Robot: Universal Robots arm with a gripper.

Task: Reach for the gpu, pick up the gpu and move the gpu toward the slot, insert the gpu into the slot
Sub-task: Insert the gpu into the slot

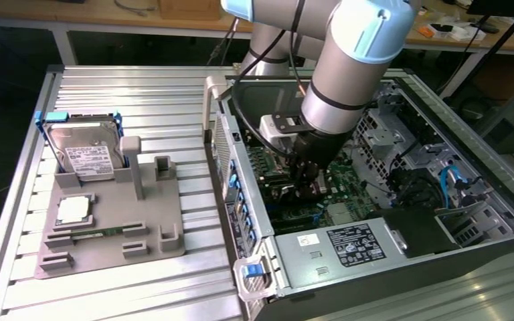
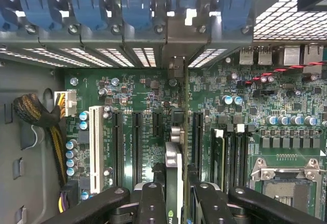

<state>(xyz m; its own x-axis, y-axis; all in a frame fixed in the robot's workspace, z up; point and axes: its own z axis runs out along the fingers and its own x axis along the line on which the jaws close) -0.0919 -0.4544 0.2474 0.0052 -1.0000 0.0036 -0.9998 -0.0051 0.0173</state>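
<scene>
The gpu [image 2: 173, 175] stands edge-on over the green motherboard [image 2: 143, 88], pinched in our pincer [image 2: 175, 196]; going from the white connector [image 2: 94, 147] rightward past the dark slots [image 2: 137, 142], we judge a slight sideways offset could seat its edge beside the slot, not in it; a tilted card could jam against the rear bracket bay [image 2: 176, 37]; farther right, the memory sockets [image 2: 230, 155] leave little room.

Robotics lab: slatted aluminium bench [image 1: 105, 87], open computer case [image 1: 471, 221], wooden desks [image 1: 132, 17].
</scene>
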